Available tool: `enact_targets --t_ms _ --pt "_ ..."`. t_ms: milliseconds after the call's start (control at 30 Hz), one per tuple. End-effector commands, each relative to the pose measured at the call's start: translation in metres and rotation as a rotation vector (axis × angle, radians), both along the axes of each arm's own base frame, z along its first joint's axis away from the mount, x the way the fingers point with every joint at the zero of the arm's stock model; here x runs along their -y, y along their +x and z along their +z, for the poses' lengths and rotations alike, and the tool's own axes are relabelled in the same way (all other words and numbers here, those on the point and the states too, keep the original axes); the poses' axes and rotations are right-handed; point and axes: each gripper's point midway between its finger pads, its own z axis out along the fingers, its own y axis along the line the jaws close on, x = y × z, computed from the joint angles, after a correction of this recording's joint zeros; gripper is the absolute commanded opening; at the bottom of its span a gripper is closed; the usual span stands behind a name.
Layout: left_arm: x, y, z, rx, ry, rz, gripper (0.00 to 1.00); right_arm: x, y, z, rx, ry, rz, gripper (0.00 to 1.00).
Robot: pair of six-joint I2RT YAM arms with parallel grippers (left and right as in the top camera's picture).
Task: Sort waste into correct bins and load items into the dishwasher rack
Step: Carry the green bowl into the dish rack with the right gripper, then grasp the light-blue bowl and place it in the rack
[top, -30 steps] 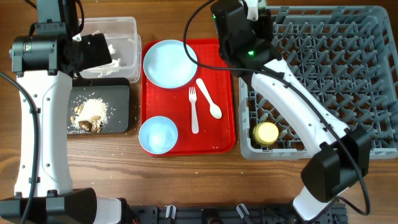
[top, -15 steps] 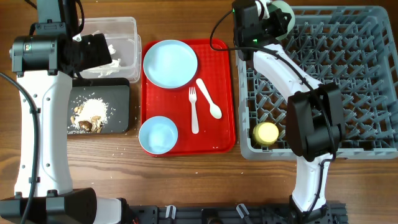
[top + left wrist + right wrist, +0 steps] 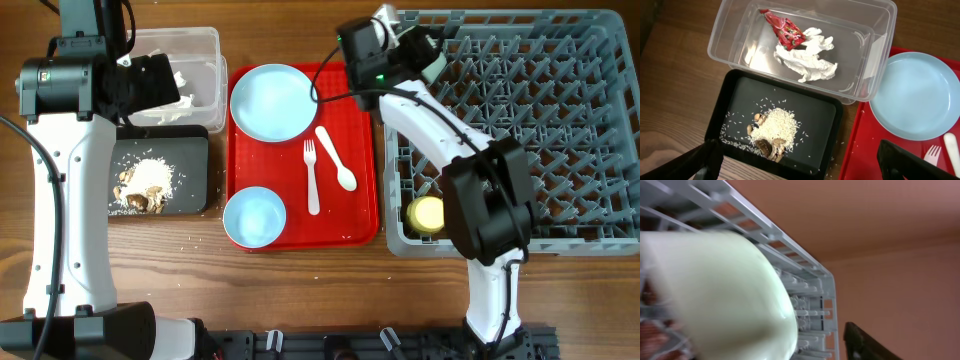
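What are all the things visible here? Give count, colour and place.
dishwasher rack: 1, grey, right
cup: 1, yellow, in rack
greenish bowl: 1, pale green, by rack's edge
red tray: 1, red, centre
plate: 1, light blue, red tray
blue bowl: 1, light blue, red tray
fork, spoon: 1 each, white, red tray
clear tub: 1, clear, far left
wrapper: 1, red, tub
napkin: 1, white, tub
black tray: 1, black, beside tub
food scraps: 1 heap, white-brown, black tray
left gripper: 1, black, open, above bins
right gripper: 1, black, at rack's corner
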Motion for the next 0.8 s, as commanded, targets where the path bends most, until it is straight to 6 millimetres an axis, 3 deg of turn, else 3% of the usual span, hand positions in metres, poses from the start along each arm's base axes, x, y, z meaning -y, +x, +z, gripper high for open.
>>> enact_targets --t_ms 0,33,100,233,300,400,500,567,633,767 --pt "-0.003 0.001 0.002 0.001 0.011 -0.003 1.00 -0.030 -0.001 -0.019 -0.055 0.035 0.092 0.70" --pt "-0.003 0.001 0.002 0.001 0.011 -0.003 1.00 -0.050 -0.003 -0.021 -0.070 0.075 0.154 0.74" --pt "-0.003 0.001 0.002 0.001 0.011 -0.003 1.00 -0.066 -0.004 -0.010 -0.053 0.134 0.210 0.79" --pt "-0.003 0.001 0.002 0.001 0.011 -0.003 1.00 -0.081 -0.010 0.047 0.068 0.376 0.288 0.93" --pt "-0.003 0.001 0.002 0.001 0.011 -0.003 1.00 -0.102 -0.028 0.058 0.028 0.594 0.365 0.94" --pt "-0.003 0.001 0.002 0.001 0.011 -0.003 1.00 -0.168 -0.089 0.036 -0.279 1.113 0.461 0.88" --pt "-0.003 0.001 0.001 0.000 0.011 -0.003 1.00 -0.213 -0.150 0.009 -0.602 1.475 0.370 0.88" --pt "-0.003 0.001 0.001 0.000 0.011 -0.003 1.00 -0.226 -0.172 -0.012 -0.678 1.526 0.310 0.86" --pt "-0.003 0.001 0.002 0.001 0.011 -0.003 1.00 -0.235 -0.193 -0.044 -0.698 1.517 0.224 0.75" --pt "-0.003 0.001 0.002 0.001 0.011 -0.003 1.00 -0.257 -0.230 -0.081 -0.799 1.471 0.178 0.62"
